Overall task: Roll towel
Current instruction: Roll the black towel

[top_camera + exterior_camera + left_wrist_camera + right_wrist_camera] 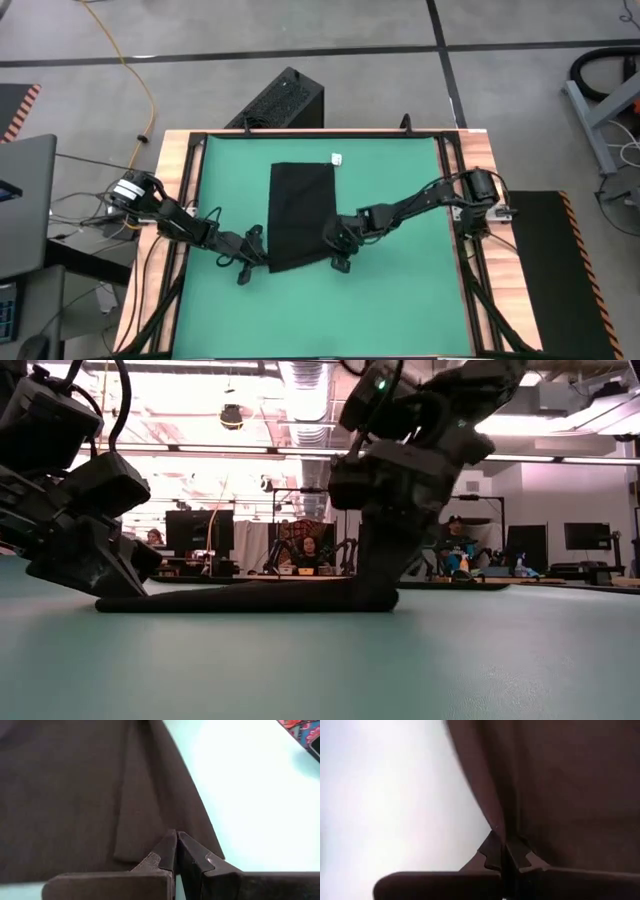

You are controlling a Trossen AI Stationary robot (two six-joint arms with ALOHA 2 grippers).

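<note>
At the near short edge of the towel [302, 215], lying flat on the green tabletop [400, 300], both grippers sit clenched on its corners: the left gripper [262, 243] on one, the right gripper [336, 245] on the other. Its long axis runs away from the jaws toward the white tag [338, 158], so rolling would go that way. No containers are in view.
</note>
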